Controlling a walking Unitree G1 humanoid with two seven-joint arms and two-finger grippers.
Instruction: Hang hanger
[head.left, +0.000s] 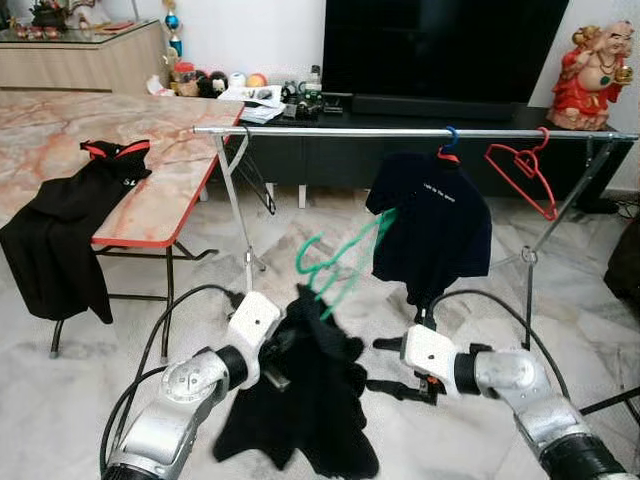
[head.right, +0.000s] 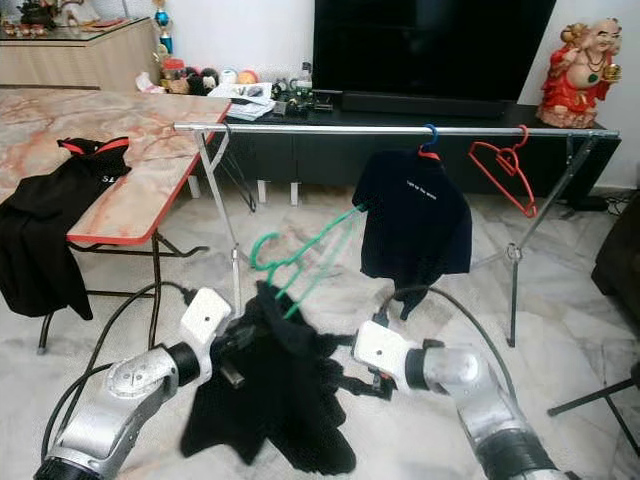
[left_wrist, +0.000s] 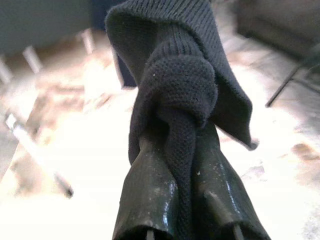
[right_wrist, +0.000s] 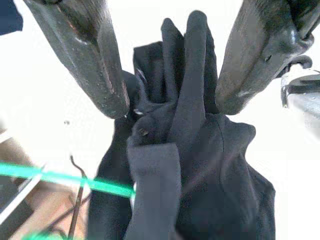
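The left gripper is clamped on a bunched fold of the black knitted garment, which hangs low in front of the robot above the pale marble floor. The right gripper stands with its fingers apart, the garment just beyond their tips, not between them. The green plastic hanger rises tilted out of the garment's top, its hook well below the horizontal silver metal clothes rail. On that rail hang a dark navy T-shirt on a blue-hooked hanger and, beside it, an empty red plastic hanger. A second black garment with red trim drapes over the edge of the pink marble-topped folding table. Judgement: the step in hand is seating the garment on the hanger; the free gripper should take the hanger near its hook, keep it level, then lift it to the bare stretch of rail left of the T-shirt. No containers are involved.
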